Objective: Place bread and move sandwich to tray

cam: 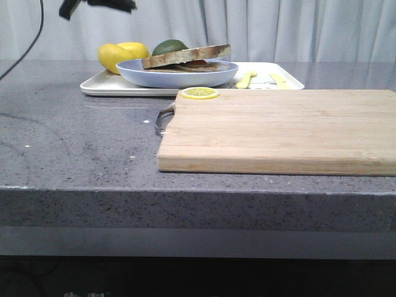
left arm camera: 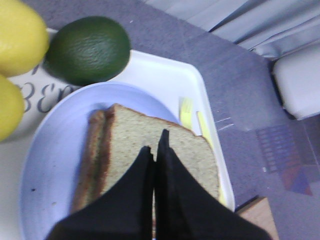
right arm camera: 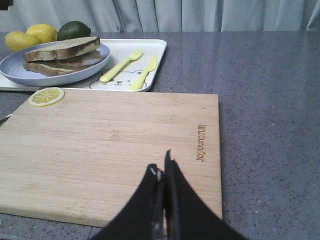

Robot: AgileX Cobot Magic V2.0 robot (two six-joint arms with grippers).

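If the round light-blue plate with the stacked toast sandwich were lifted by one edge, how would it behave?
The round light-blue plate looks rigid and smooth, so closed jaws might slip on its rim. The toast sandwich sits loose, its top slice tilted and resting on the layers beneath, so tilting would likely slide it off. The dark green avocado beside the plate on the white rectangular tray could roll if bumped.

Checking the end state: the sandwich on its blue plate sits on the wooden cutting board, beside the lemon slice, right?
Not quite. The sandwich on its blue plate sits on the white tray, behind the cutting board; the right wrist view shows it. Only the lemon slice is on the board.
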